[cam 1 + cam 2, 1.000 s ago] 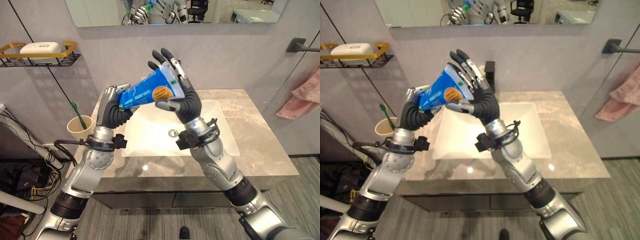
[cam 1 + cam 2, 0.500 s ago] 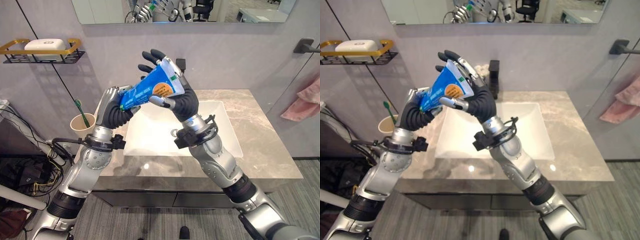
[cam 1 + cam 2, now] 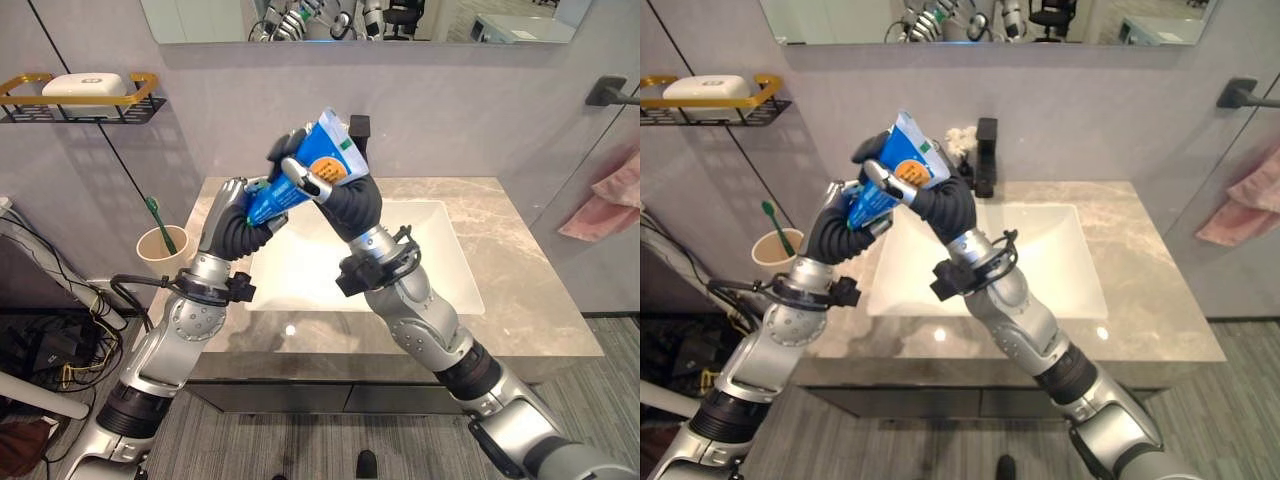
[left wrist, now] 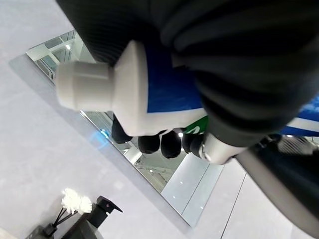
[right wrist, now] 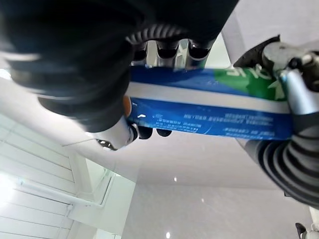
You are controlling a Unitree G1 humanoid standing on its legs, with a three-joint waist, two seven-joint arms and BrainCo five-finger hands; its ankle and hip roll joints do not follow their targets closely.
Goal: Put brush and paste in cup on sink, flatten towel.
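On the wall to my left, a gold-railed shelf (image 3: 25, 95) carries a white soap dish (image 3: 82, 85). A mirror (image 3: 420, 20) hangs above the counter. A black faucet (image 3: 986, 158) stands behind the basin, white flowers (image 3: 959, 138) just beside it.

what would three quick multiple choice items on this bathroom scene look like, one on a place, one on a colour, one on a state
1. Where is the green toothbrush?
A. in the sink basin
B. in the tan cup
C. on the wall shelf

2. What colour is the toothpaste tube mainly?
A. blue
B. red
C. yellow

3. How is the tube held?
A. lying on the counter
B. in the left hand alone
C. gripped by both the left hand and the right hand

Answers: 1 B, its handle sticks up out of the cup. 2 A, the body is blue with a white cap. 3 C, fingers of both hands curl round it above the sink.
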